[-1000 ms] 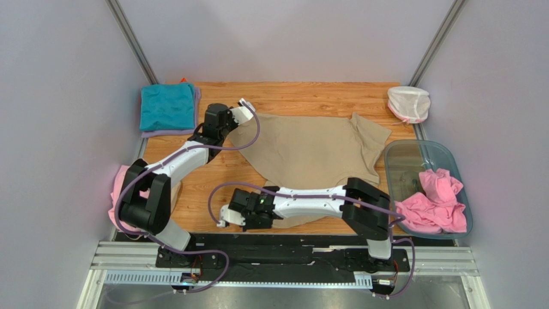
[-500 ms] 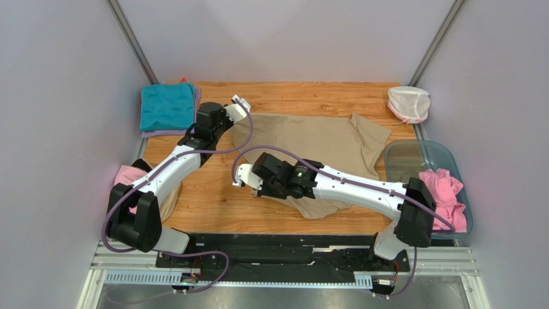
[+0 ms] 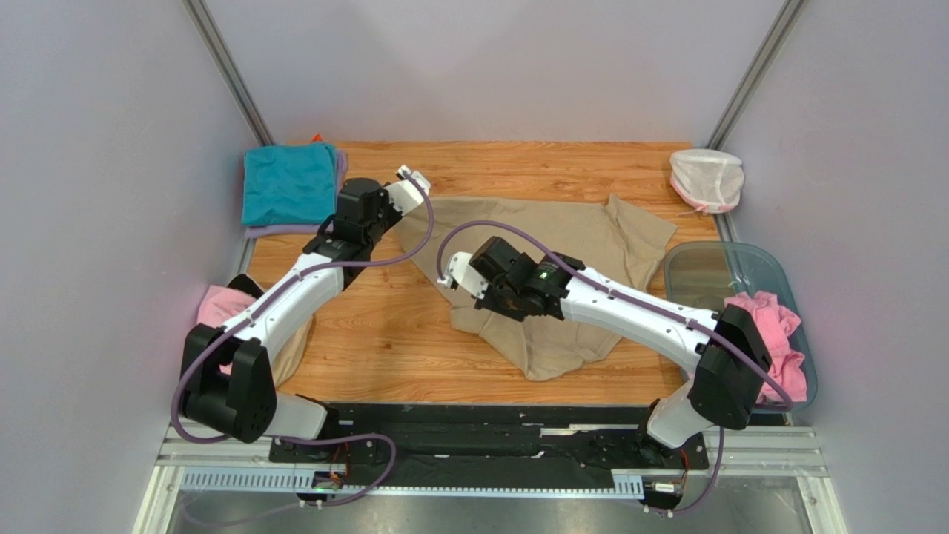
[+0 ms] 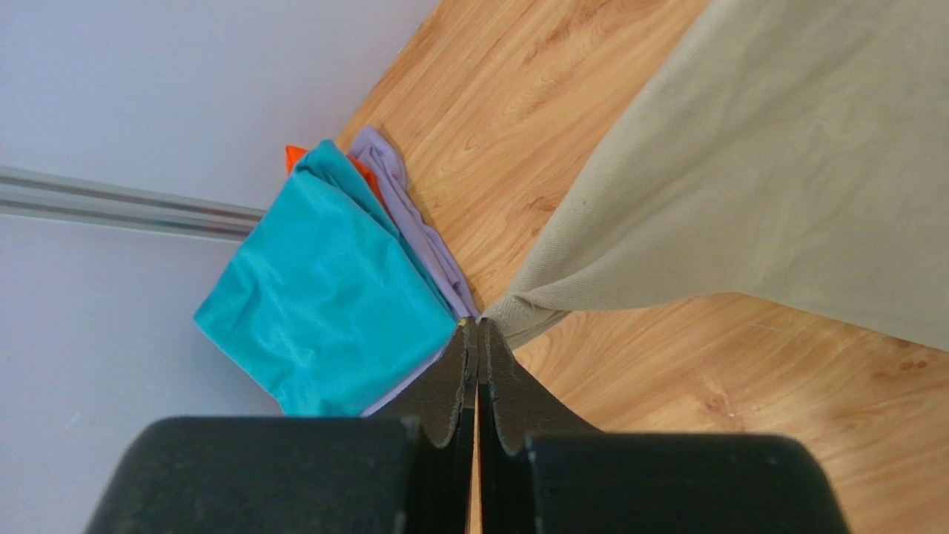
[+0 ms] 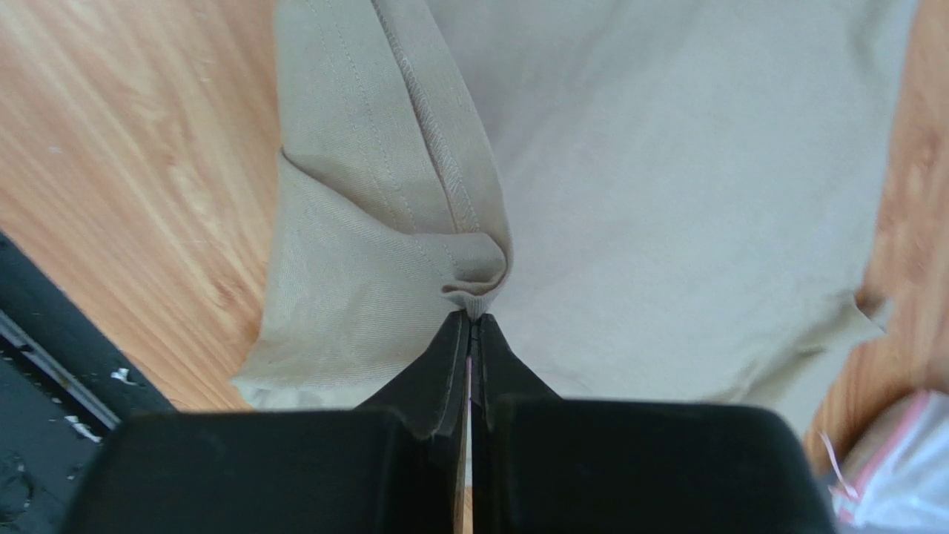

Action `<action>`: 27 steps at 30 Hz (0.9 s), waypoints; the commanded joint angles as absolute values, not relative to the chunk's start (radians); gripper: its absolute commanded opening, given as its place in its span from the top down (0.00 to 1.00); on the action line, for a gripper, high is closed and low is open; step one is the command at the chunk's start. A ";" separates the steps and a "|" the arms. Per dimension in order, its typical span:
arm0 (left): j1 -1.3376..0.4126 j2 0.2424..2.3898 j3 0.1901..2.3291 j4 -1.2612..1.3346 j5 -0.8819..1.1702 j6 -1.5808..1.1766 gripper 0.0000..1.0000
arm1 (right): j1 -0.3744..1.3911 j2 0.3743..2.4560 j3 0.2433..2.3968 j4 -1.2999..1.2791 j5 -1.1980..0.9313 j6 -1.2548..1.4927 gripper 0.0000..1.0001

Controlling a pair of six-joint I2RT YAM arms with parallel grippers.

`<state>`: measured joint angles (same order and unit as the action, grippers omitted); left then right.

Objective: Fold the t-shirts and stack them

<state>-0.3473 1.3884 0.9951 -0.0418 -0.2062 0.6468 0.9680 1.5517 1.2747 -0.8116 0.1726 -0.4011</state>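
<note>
Across the table's (image 3: 368,334) middle — tan t-shirt (image 3: 557,228) pinched at two spots.
Left gripper (image 4: 477,325) clamps its far-left corner; right gripper (image 5: 468,319) clamps a hem fold nearer the front edge, probably raised. Cloth stretches rightward from both — the fold likely carries toward the far edge.

The left end effector (image 4: 477,328) has its fingers pressed together on a corner of the tan shirt (image 4: 757,189), which spreads across the table (image 4: 535,100). At the table's edge, a folded teal shirt (image 4: 323,289) lies on a lilac shirt (image 4: 407,211), with orange cloth (image 4: 295,156) peeking out.
</note>
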 commanded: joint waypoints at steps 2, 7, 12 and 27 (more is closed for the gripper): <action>-0.353 1.246 1.077 -0.141 -0.166 0.529 1.00 | 0.830 1.459 1.445 -0.845 0.345 -0.437 1.00; -0.353 1.155 1.181 -0.265 -0.103 0.451 1.00 | 0.608 1.462 1.649 -0.865 0.431 -0.436 1.00; -0.353 1.098 1.308 -0.307 -0.064 0.460 1.00 | 0.496 1.445 1.864 -0.810 0.488 -0.507 1.00; -0.353 1.111 1.635 -0.357 -0.216 0.520 1.00 | 0.397 1.332 2.025 -0.576 0.515 -0.813 1.00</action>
<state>-0.3485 1.1355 1.5604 -0.3599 -0.1600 0.5190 0.3958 1.3678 1.9778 -0.6914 0.4686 -0.7219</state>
